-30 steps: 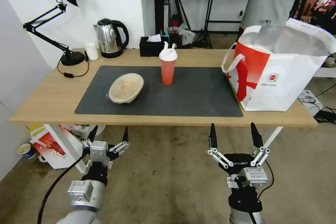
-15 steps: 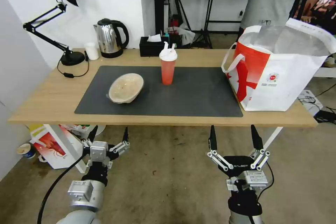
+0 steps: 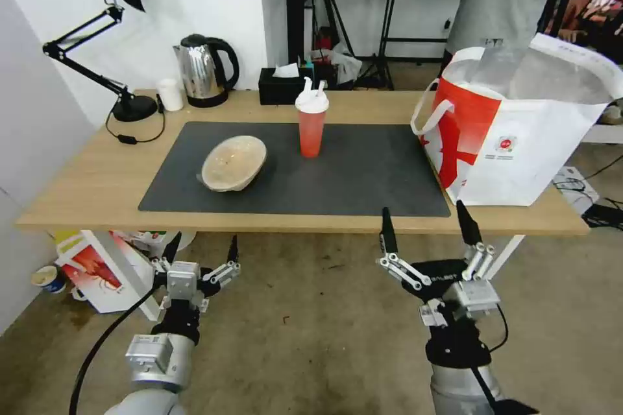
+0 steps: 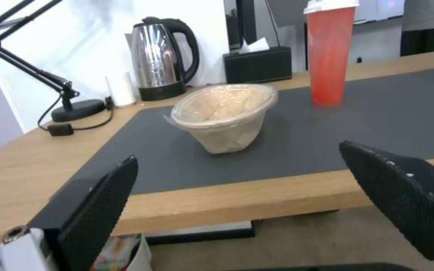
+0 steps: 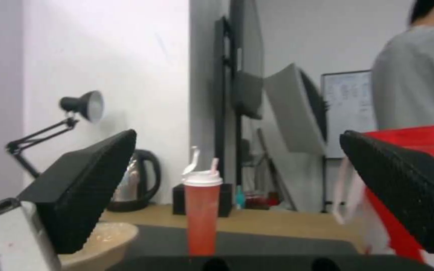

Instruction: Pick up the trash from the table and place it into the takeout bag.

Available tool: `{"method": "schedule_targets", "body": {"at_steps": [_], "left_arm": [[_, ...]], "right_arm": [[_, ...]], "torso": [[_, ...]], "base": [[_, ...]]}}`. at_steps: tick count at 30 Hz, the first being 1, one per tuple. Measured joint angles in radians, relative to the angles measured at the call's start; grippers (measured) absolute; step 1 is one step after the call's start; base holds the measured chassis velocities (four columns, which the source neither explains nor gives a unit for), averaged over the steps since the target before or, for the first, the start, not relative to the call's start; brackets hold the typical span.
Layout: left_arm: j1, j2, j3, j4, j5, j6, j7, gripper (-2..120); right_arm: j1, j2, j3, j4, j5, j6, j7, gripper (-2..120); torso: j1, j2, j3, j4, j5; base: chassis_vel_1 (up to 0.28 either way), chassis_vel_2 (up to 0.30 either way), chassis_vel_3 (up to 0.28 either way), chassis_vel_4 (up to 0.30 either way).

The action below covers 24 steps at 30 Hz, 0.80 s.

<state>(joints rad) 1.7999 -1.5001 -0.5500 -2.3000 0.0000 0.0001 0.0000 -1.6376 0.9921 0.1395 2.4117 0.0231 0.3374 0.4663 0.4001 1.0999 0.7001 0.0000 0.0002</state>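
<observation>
The red cup (image 3: 311, 123) stands upright mid-mat on the bench (image 3: 84, 188), the beige bowl (image 3: 233, 163) sitting at its eight o'clock, while the right pincer (image 3: 425, 230) reaches forward at the near edge, fingers spread, and the left pincer (image 3: 200, 249) hangs low, also spread.

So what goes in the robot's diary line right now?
right gripper: open, at table edge | left gripper: open, parked below | cup, bowl: on mat

Beige bowl (image 3: 233, 163) sitting right side up on the dark mat of the table (image 3: 97, 181). Just right of it, red cup (image 3: 311, 123) upright, white lid on. Takeout bag (image 3: 513, 136) open at the table's right end, foil lining showing.
</observation>
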Motion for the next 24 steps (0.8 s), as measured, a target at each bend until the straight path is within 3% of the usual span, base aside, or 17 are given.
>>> {"method": "schedule_targets", "body": {"at_steps": [6, 10, 19, 24], "left_arm": [[0.000, 0.000, 0.000, 0.000, 0.000, 0.000, 0.000, 100], [0.000, 0.000, 0.000, 0.000, 0.000, 0.000, 0.000, 100], [0.000, 0.000, 0.000, 0.000, 0.000, 0.000, 0.000, 100], [0.000, 0.000, 0.000, 0.000, 0.000, 0.000, 0.000, 100]], "right_arm": [[0.226, -0.159, 0.005, -0.011, 0.270, -0.118, -0.032, 100], [0.360, -0.202, -0.036, -0.051, 0.374, -0.168, -0.046, 100], [0.663, -0.238, -0.191, -0.127, 0.571, -0.255, -0.044, 100], [0.746, -0.253, -0.235, -0.142, 0.643, -0.293, -0.042, 100]], "torso": [[0.000, 0.000, 0.000, 0.0001, -0.0002], [0.000, 0.000, 0.000, 0.0000, -0.0001], [0.000, 0.000, 0.000, 0.0001, -0.0002], [0.000, 0.000, 0.000, 0.0000, -0.0003]], "base": [[0.000, 0.000, 0.000, 0.000], [0.000, 0.000, 0.000, 0.000], [0.000, 0.000, 0.000, 0.000], [0.000, 0.000, 0.000, 0.000]]}}
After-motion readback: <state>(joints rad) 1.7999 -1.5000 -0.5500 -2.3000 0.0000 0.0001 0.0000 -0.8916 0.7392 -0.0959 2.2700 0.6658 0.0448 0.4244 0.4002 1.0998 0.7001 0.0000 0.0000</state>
